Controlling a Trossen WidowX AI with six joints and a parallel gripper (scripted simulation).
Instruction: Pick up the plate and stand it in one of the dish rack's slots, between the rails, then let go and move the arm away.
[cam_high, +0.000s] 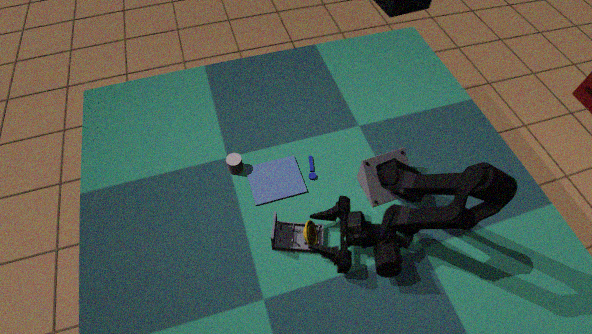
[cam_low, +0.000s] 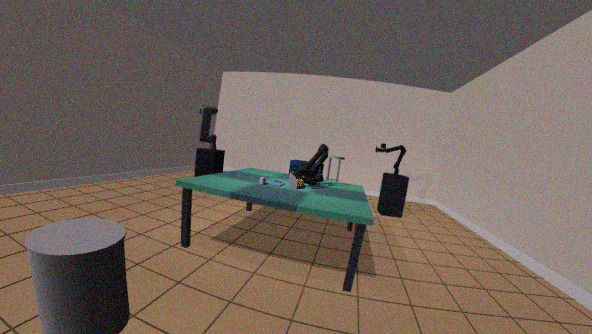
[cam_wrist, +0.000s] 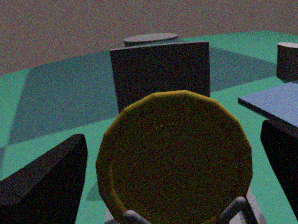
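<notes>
The yellow plate (cam_high: 310, 233) (cam_low: 300, 183) (cam_wrist: 175, 155) stands upright, close to vertical, at the arm-side end of the dish rack (cam_high: 286, 237) (cam_wrist: 162, 72). Two grey rails of the rack show in front of its lower edge in the wrist view. Its bottom edge and exact slot are hidden. The rack's tall dark end panel rises beyond the plate. My gripper (cam_high: 316, 232) (cam_wrist: 177, 137) is open. Its fingers stand on either side of the plate, with a visible gap on both sides in the wrist view, so it is not gripped.
A flat blue board (cam_high: 277, 180) (cam_wrist: 277, 104) lies beside the rack. A grey-topped cylinder (cam_high: 235, 164) (cam_low: 262, 180) (cam_wrist: 288, 62) stands at its far corner. A blue spoon-like utensil (cam_high: 311, 167) lies between the board and the grey block (cam_high: 382, 187) under the arm.
</notes>
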